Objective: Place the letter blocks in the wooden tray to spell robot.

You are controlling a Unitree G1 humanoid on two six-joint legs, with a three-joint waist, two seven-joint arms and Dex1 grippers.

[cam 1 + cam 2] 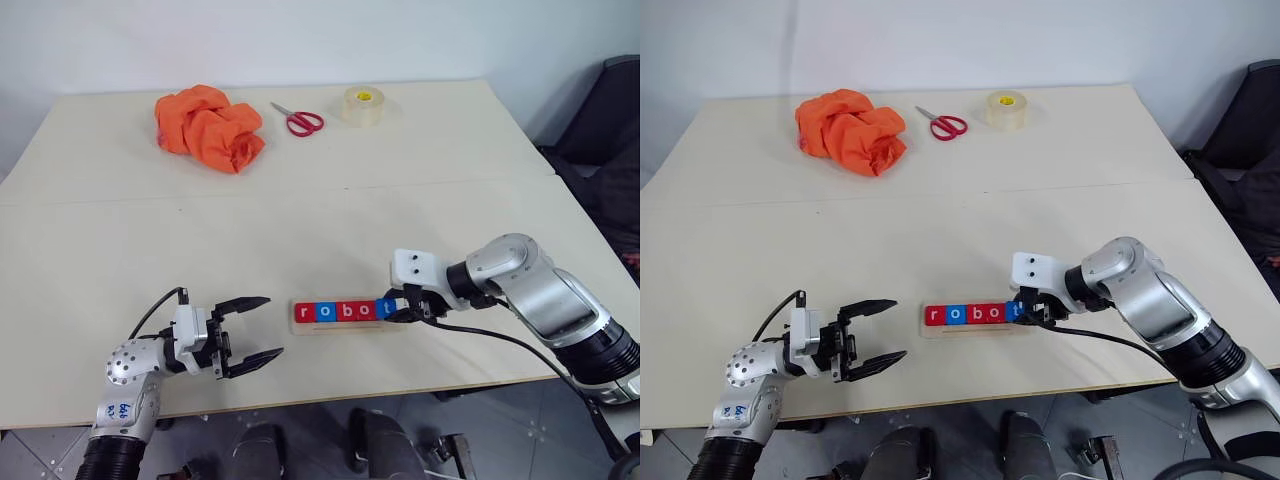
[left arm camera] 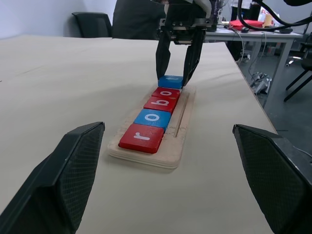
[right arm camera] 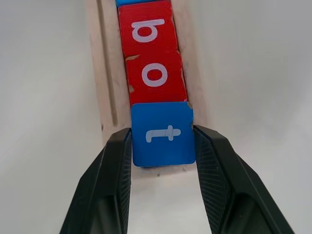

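Nearly done, as I judge it: all five letter blocks [image 2: 155, 114] sit in a row on the wooden tray [image 2: 178, 141], reading r, o, b, o, t. The tray lies near the front edge of the table [image 1: 300, 220], between my two arms. My right gripper [image 3: 163, 141] pinches the last block, the blue t [image 3: 163, 139], one finger on each side edge, at the tray's right end. That block looks lined up with the red o [image 3: 156, 78] next to it and seems to touch it, though I cannot tell whether it lies fully flat. What is left, I think, is only to let go and lift away without dragging the t out of line.

My left gripper [image 1: 250, 330] hangs just left of the tray, fingers spread wide, holding nothing.

The table is pale and smooth, with a seam running across its middle. At its far side lie a crumpled orange cloth [image 1: 208, 127], red-handled scissors [image 1: 299, 120] and a roll of clear tape [image 1: 363, 105], all well apart from the tray. Behind is a plain white wall; a dark chair [image 1: 610, 120] stands at the right.
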